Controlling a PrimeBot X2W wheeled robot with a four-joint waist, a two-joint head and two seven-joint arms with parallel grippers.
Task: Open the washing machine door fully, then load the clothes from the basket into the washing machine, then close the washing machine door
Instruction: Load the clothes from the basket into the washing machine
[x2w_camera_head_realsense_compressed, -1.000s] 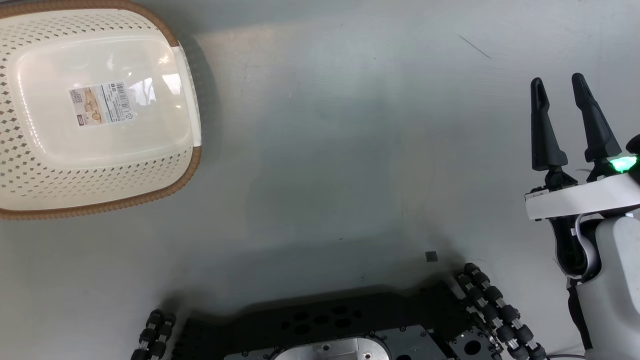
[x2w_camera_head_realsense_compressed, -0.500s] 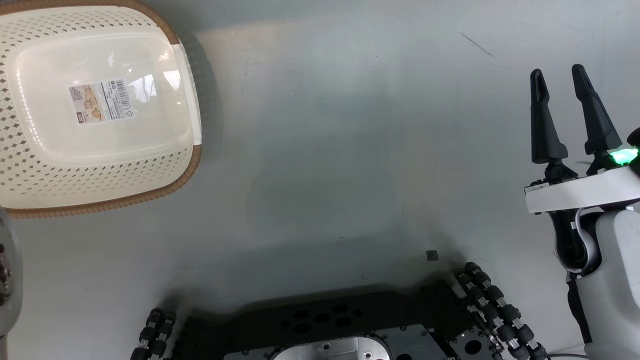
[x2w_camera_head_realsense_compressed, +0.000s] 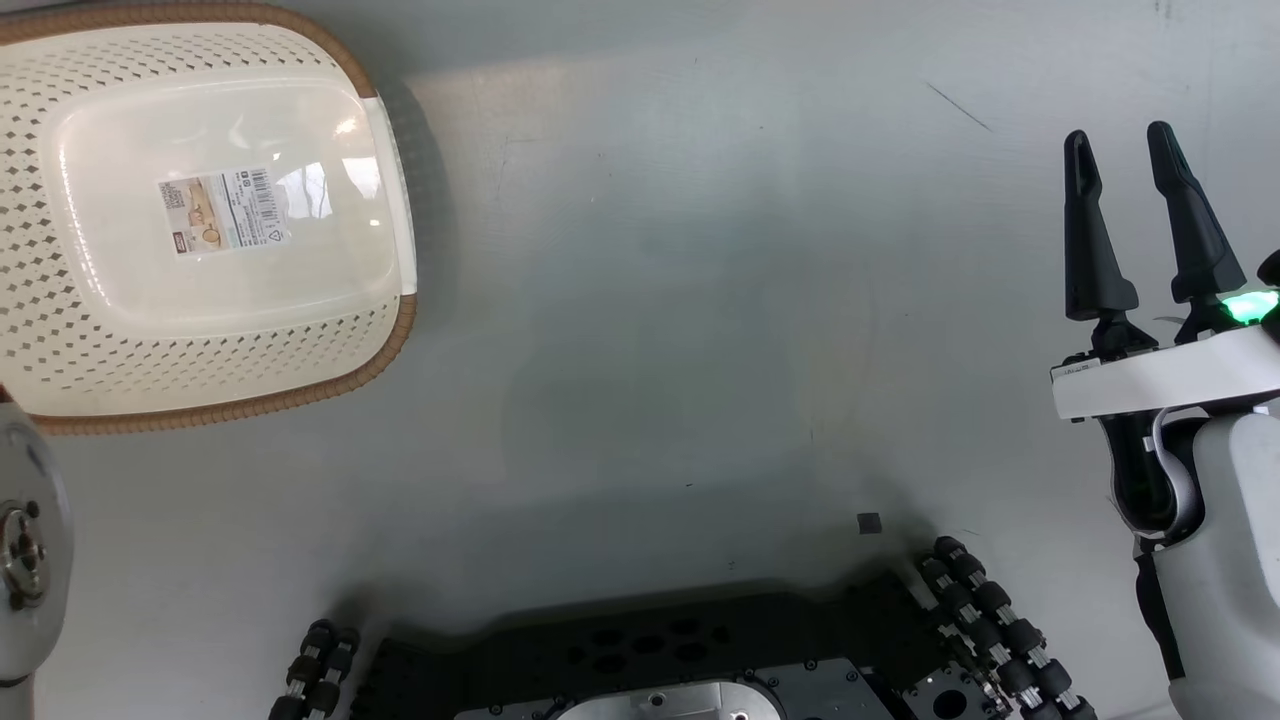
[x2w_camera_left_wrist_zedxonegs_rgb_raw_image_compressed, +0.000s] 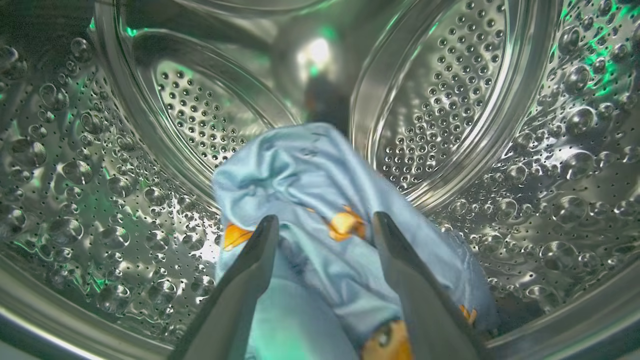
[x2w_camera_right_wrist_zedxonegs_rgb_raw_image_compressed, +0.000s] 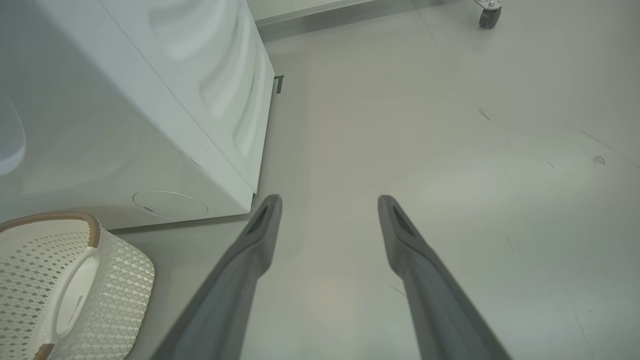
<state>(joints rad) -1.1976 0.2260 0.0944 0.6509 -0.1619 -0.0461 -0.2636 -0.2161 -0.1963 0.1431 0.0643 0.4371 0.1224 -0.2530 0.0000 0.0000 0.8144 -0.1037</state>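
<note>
I see the clothes (x2w_camera_left_wrist_zedxonegs_rgb_raw_image_compressed: 310, 170), light-blue satin with orange figures, lying low in the middle of the left wrist view. They are inside the steel drum (x2w_camera_left_wrist_zedxonegs_rgb_raw_image_compressed: 450, 100) of the washing machine (x2w_camera_right_wrist_zedxonegs_rgb_raw_image_compressed: 150, 100), and my left gripper (x2w_camera_left_wrist_zedxonegs_rgb_raw_image_compressed: 325, 222) stands with its fingers parted and the cloth loose between them. The basket (x2w_camera_head_realsense_compressed: 60, 330) sits at the head view's upper left, and my right gripper (x2w_camera_head_realsense_compressed: 1115, 150) hangs spread wide over the grey floor (x2w_camera_head_realsense_compressed: 650, 300) near the right edge.

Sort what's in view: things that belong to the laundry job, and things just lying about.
Job: washing machine; clothes lying in its drum; basket, visible bottom bare; left hand, open by the clothes.
Lying about: small dark square on the floor; caster wheel.
</note>
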